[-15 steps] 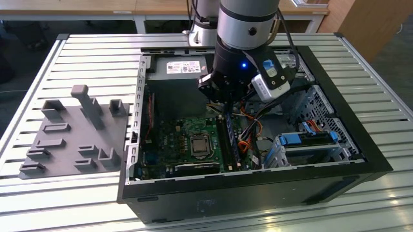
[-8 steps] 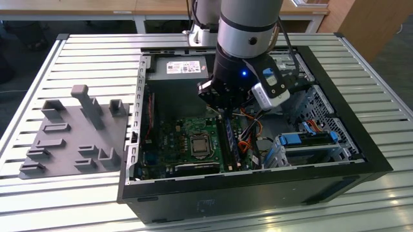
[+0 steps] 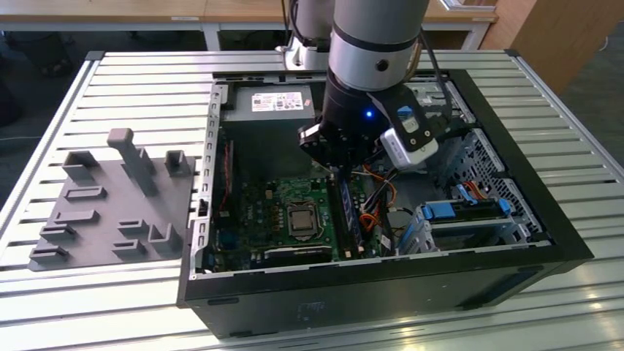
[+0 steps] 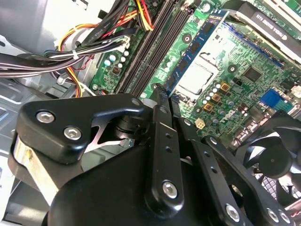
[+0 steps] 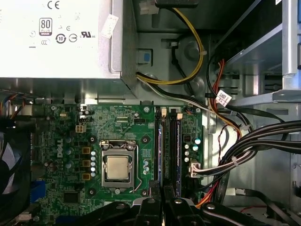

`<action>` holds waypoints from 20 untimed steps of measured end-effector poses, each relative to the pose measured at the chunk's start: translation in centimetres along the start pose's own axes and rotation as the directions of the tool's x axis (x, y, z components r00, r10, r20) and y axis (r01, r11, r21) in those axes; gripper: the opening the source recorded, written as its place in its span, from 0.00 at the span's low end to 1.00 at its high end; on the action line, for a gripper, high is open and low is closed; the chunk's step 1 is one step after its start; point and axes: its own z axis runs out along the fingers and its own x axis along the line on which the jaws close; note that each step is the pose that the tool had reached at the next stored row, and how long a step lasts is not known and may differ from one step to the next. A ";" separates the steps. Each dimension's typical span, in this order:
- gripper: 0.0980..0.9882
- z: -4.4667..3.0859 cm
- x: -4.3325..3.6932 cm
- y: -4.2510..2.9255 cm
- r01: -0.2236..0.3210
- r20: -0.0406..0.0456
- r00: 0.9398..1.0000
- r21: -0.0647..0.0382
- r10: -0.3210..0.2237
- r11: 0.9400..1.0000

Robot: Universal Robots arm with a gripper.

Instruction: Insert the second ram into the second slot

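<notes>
Inside the open computer case [image 3: 390, 269], past its near wall, the second ram [image 3: 348, 216] [image 4: 197, 49] is held above the motherboard beside the processor socket [image 5: 117, 168]. The gripper [image 3: 335, 168] [image 4: 162, 96] sits at the stick's far end with its fingers drawn together. They pinch it. The power supply [image 3: 268, 106] lies at the case's far edge.

Exterior view: high, oblique, mid-distance, over the table [image 3: 127, 80] into the computer case [image 3: 390, 281]. First wrist view: close, straight down on the motherboard [image 5: 61, 141]. Second wrist view: closer, slanting past the tool [image 4: 163, 96] across the same motherboard [image 4: 235, 52].
</notes>
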 end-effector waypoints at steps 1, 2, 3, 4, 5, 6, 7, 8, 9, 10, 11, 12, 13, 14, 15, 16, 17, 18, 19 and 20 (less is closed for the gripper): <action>0.04 0.03 0.00 0.00 0.000 0.000 1.000 0.000 0.000 1.000; 0.04 0.07 0.00 0.00 0.000 0.000 1.000 0.000 0.000 1.000; 0.04 0.13 0.00 -0.01 0.000 0.000 1.000 0.000 0.000 1.000; 0.04 0.19 0.00 -0.01 0.000 0.000 1.000 0.000 0.000 1.000; 0.04 0.25 0.00 -0.01 0.000 0.000 1.000 0.000 0.000 1.000; 0.04 0.31 0.00 -0.01 0.000 0.000 1.000 0.000 0.000 1.000; 0.04 0.38 0.00 -0.01 0.000 0.000 1.000 0.000 0.000 1.000; 0.04 0.45 0.00 -0.01 0.000 0.000 1.000 0.000 0.000 1.000; 0.04 0.52 0.00 -0.02 0.000 0.000 1.000 0.000 0.000 1.000; 0.04 0.59 0.00 -0.02 0.000 0.000 1.000 0.000 0.000 1.000; 0.04 0.65 0.00 -0.02 0.000 0.000 1.000 0.000 0.000 1.000; 0.04 0.72 0.00 -0.03 0.000 0.000 1.000 0.000 0.000 1.000; 0.04 0.78 0.00 -0.03 0.001 0.000 1.000 0.000 -0.001 1.000; 0.04 0.83 0.00 -0.03 0.001 0.000 1.000 0.000 -0.001 1.000; 0.04 0.87 0.00 -0.03 0.002 0.000 1.000 0.000 -0.002 1.000; 0.04 0.89 0.00 -0.03 0.004 0.000 1.000 0.000 -0.004 1.000; 0.04 0.92 0.00 -0.03 0.005 0.000 1.000 0.000 -0.005 1.000; 0.04 0.94 0.00 -0.03 0.006 0.000 1.000 0.000 -0.006 1.000; 0.04 0.97 0.00 -0.03 0.006 0.000 1.000 0.000 -0.006 1.000; 0.04 1.00 -0.01 -0.03 0.006 0.000 1.000 0.000 -0.006 1.000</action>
